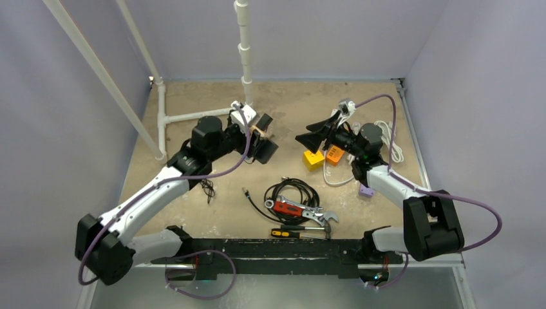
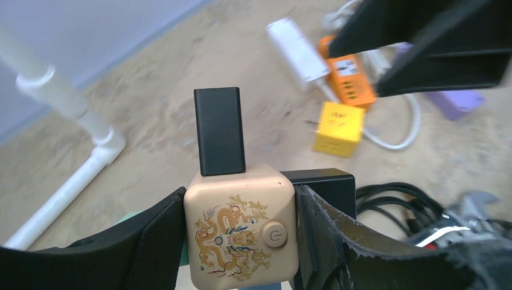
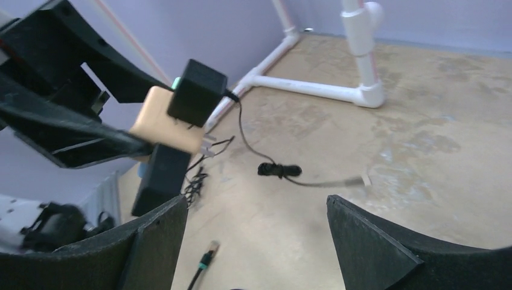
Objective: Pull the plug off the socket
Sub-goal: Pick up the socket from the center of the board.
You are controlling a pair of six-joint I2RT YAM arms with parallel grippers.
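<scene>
My left gripper [image 2: 240, 238] is shut on a beige cube socket [image 2: 240, 226] printed with a gold dragon and a power button, and holds it above the table. A black plug [image 2: 220, 130] stands in the socket's top face. A second black block [image 2: 323, 184] sits against the cube's far right side. In the top view the socket [image 1: 260, 132] and plug [image 1: 264, 121] are left of centre. My right gripper [image 1: 308, 133] is open and empty, a short way right of the plug. In the right wrist view the plug [image 3: 196, 93] and socket [image 3: 162, 128] lie up-left of my open gripper [image 3: 256, 232].
A yellow cube [image 1: 313, 159], an orange power strip [image 1: 334, 154], a white cable [image 1: 391, 143] and a purple piece [image 1: 366, 190] lie under the right arm. A black cable coil [image 1: 293, 192], wrench [image 1: 302, 210] and screwdriver [image 1: 286, 233] lie near the front. A white pipe frame [image 1: 193, 116] stands at the back left.
</scene>
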